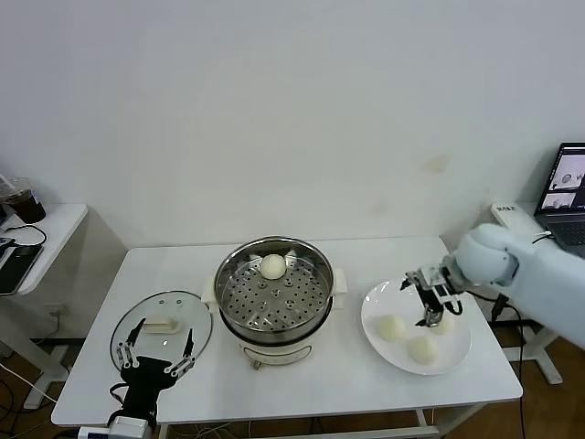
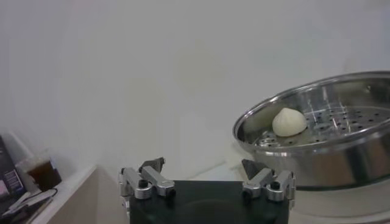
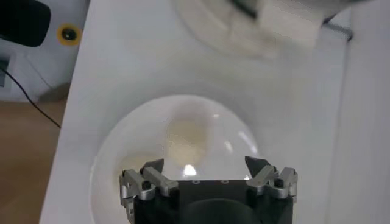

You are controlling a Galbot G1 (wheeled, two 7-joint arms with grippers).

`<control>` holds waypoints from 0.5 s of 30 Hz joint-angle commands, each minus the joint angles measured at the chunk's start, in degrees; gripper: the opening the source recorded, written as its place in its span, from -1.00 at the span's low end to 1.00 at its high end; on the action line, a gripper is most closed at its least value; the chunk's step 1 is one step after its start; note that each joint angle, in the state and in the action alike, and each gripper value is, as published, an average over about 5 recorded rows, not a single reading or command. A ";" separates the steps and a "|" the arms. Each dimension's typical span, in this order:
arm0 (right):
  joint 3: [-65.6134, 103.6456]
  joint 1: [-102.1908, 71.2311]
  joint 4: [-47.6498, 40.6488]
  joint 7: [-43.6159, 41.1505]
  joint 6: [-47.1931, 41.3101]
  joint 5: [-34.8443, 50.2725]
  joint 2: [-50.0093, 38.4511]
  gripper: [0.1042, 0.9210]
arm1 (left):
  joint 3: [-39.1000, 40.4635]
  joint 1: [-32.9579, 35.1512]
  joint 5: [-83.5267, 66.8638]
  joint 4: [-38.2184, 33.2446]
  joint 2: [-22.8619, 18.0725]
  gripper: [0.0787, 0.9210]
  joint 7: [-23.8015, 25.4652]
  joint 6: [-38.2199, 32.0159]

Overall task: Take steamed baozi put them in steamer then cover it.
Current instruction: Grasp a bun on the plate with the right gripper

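**One bun in the steamer, three on the plate, both grippers open**

A white rectangular table point(image 1: 302, 375) stands against a plain pale wall, with a small side table holding a dark iced drink at the far left.

On the table's left part lies the cover point(image 1: 162, 326), a round clear glass lid with a metal rim and a cream-white oblong handle at its centre, flat on the surface. The left gripper point(image 1: 155, 358) sits at the near edge of this lid, its black fingers spread wide and holding nothing.

In the middle stands the steamer point(image 1: 274, 297), a round shiny stainless-steel pot with a perforated tray on a cream-white base. It is uncovered. One steamed baozi point(image 1: 272, 266), a small smooth cream-white bun, rests on the tray toward the far rim; the left wrist view shows the same bun point(image 2: 289, 122) against the pot's inner wall.

To the right is a flat white round plate point(image 1: 457, 357) carrying three more cream-white buns point(image 1: 391, 327). The right gripper point(image 1: 431, 309) hangs over the plate's far side, just above the farthest bun, its fingers fully apart and empty. A laptop sits at the far right edge.
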 commanded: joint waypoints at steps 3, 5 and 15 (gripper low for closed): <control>7.97 -14.03 -8.59 1.26 -1.43 -5.25 4.81 0.76 | -0.39 -0.18 0.01 0.41 0.23 0.77 0.06 0.24; 8.05 -14.35 -9.88 1.44 -1.48 -5.39 6.35 0.76 | -0.48 -0.08 0.04 0.49 0.24 0.77 0.05 0.23; 7.69 -13.36 -15.03 3.01 -1.77 -5.27 13.78 0.76 | -1.18 0.15 0.16 0.36 0.14 0.77 0.06 0.18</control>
